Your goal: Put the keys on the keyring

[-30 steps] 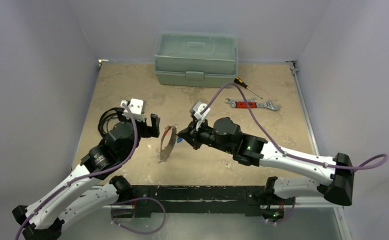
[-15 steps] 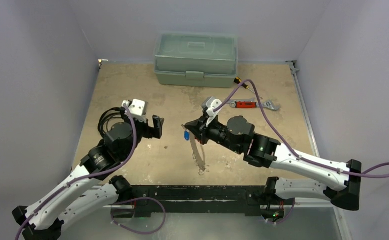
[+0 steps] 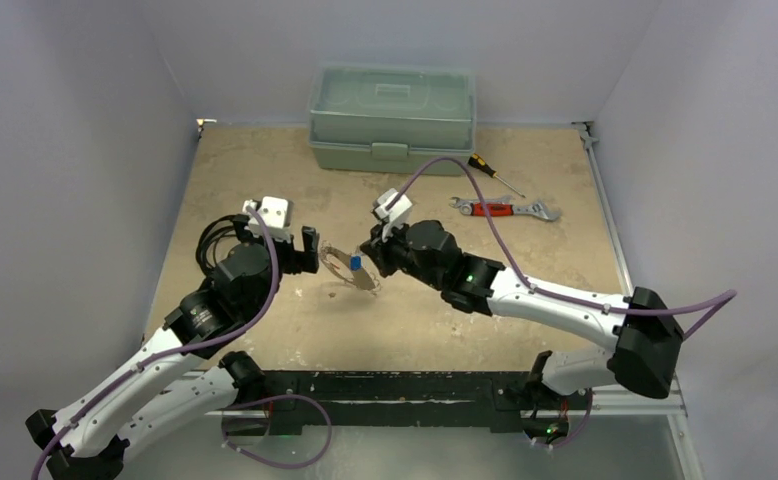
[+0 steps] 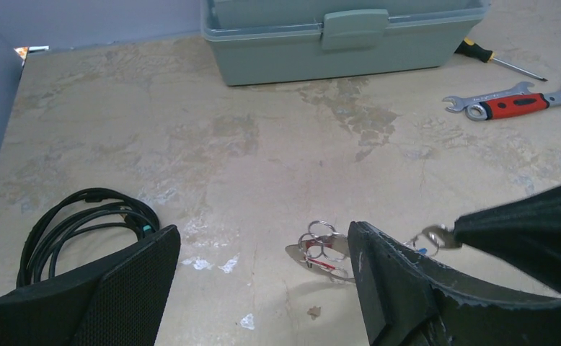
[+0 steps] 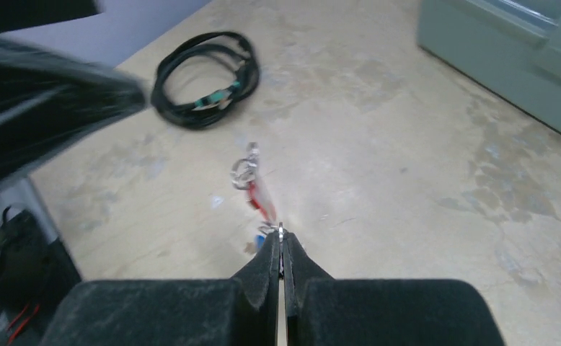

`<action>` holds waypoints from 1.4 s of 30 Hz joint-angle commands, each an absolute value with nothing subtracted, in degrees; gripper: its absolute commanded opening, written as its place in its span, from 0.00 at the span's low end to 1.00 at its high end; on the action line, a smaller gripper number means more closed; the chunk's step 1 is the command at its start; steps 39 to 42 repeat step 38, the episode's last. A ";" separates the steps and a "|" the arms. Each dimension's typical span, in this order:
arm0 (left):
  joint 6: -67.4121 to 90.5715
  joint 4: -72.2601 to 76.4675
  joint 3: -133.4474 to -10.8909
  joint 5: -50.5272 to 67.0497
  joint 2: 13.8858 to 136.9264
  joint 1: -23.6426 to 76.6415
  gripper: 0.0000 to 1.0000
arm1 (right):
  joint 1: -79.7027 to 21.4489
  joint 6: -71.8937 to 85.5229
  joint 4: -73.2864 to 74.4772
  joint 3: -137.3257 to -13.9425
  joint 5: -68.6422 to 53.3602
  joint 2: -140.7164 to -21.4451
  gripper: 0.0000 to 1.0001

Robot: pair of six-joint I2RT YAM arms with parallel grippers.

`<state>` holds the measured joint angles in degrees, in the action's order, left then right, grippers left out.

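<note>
The keyring (image 3: 350,272), a thin silver wire loop, hangs tilted well above the table between the two arms. My right gripper (image 3: 377,256) is shut on its rim, and in the right wrist view the pads (image 5: 281,234) pinch the thin wire. Keys with a red tag (image 5: 261,196) and a blue tag (image 3: 355,262) dangle from the loop. My left gripper (image 3: 305,250) stands open just left of the ring with nothing between its fingers. In the left wrist view the keyring (image 4: 297,250) and small key rings (image 4: 321,241) show beside the right finger (image 4: 382,281).
A green toolbox (image 3: 392,118) stands at the back. A red-handled wrench (image 3: 505,209) and a screwdriver (image 3: 490,172) lie at the back right. A coiled black cable (image 4: 83,223) lies by the left arm.
My right gripper swung right with the keyring, then came back left and farther from me, toward the left gripper. The ring now lies flatter. The left arm has barely moved.
</note>
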<state>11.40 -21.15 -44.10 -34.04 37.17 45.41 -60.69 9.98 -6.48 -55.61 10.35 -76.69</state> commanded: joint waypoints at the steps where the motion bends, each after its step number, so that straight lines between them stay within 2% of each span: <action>1: 11.69 -20.89 -44.48 -35.25 37.28 45.15 0.85 | -53.39 18.72 -12.14 -49.28 9.95 -75.19 0.00; 6: 11.80 -21.09 -44.65 -34.92 37.53 45.16 0.85 | -47.93 21.44 -11.70 -42.51 12.96 -75.31 0.00; 17: 11.87 -21.18 -44.65 -34.63 37.62 45.15 0.85 | -43.82 27.66 -10.48 -35.24 17.63 -77.75 0.01; 19: 11.88 -21.18 -44.65 -34.59 37.57 45.18 0.85 | -43.52 28.71 -10.65 -33.52 17.80 -76.44 0.32; 21: 11.91 -21.16 -44.65 -34.54 37.59 45.18 0.85 | -43.51 28.91 -11.66 -31.62 17.46 -73.47 0.69; 23: 11.87 -21.10 -44.65 -34.61 37.66 45.16 0.85 | -43.51 28.44 -12.07 -30.64 17.63 -69.52 0.96; 24: 11.87 -21.09 -44.65 -34.67 37.69 45.10 0.85 | -43.46 28.07 -12.60 -30.14 17.57 -67.23 0.99; 32: 11.98 -21.27 -44.65 -35.07 37.80 45.09 0.85 | -43.47 25.05 -16.40 -27.55 17.51 -48.77 0.99; 42: 11.88 -21.29 -44.66 -35.23 37.88 45.13 0.85 | -43.48 25.84 -13.28 -29.35 20.54 -47.53 0.99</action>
